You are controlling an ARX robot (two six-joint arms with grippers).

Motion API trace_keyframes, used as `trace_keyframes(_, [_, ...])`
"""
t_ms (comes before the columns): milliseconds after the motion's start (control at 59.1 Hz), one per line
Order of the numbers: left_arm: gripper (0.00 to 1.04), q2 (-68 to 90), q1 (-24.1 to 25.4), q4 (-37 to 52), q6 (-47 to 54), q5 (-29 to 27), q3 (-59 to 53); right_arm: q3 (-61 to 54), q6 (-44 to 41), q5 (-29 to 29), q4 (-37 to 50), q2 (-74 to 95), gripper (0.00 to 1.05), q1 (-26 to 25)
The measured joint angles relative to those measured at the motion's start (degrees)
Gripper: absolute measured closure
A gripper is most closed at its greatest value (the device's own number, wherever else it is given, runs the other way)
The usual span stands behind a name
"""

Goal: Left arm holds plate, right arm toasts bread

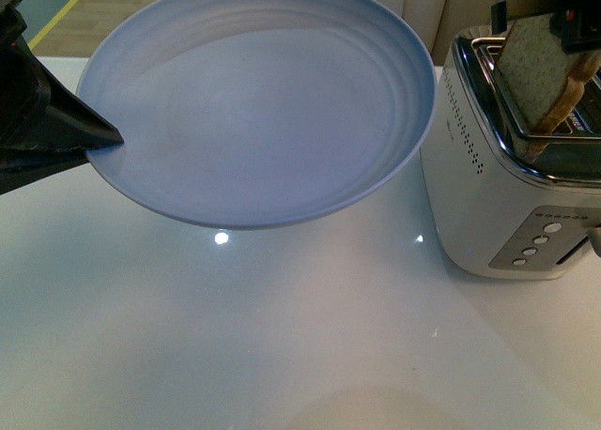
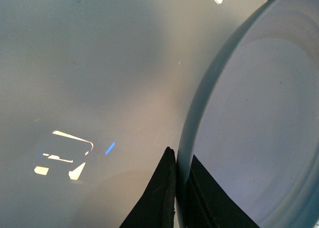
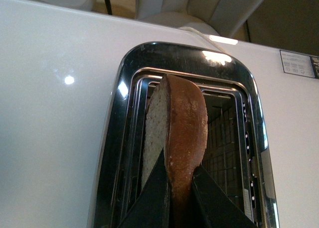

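Note:
My left gripper (image 1: 111, 137) is shut on the left rim of the pale blue-grey plate (image 1: 263, 101) and holds it empty above the white table. In the left wrist view the black fingers (image 2: 162, 188) pinch the plate's rim (image 2: 187, 138). My right gripper (image 1: 554, 12) is shut on the bread (image 1: 540, 69), a light-brown slice with a darker crust. It holds the slice upright, its lower edge just inside the toaster's (image 1: 498, 176) slot. In the right wrist view the bread (image 3: 179, 123) stands edge-on between the fingers (image 3: 154, 198), over the chrome-rimmed slot (image 3: 224, 138).
The white toaster stands at the right of the glossy white table (image 1: 235, 336), with buttons (image 1: 535, 247) on its near end. A pale chair back (image 3: 199, 9) stands beyond the table's far edge. A wooden floor (image 1: 84, 17) shows at the far left.

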Motion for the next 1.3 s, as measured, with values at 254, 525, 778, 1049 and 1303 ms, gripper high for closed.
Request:
trace_keyframes(254, [1.02,0.0,0.2,0.0,0.1,0.2,0.0,-4.3,0.2,-0.5,3.5,0.3,0.61,-0.3])
trace_keyframes(525, [1.02,0.0,0.7,0.0,0.3,0.9,0.0,-9.5,0.1,-1.5,7.1,-5.2,0.22,-2.6])
trace_keyframes(778, [1.02,-0.4,1.6,-0.2,1.7,1.2,-0.2,-16.4,0.7,-2.5,8.1,-22.3,0.09,-4.4])
trace_keyframes(1049, [1.02,-1.6,2.4,-0.5,2.6,1.3,-0.5,-30.0,2.1,-10.7,30.0,-31.6,0.41,-6.9])
trace_keyframes(1303, [1.02,-1.6,2.4,-0.5,2.8,1.5,-0.5,-39.6,2.3,-13.0,31.1,-40.0,0.87,-9.6])
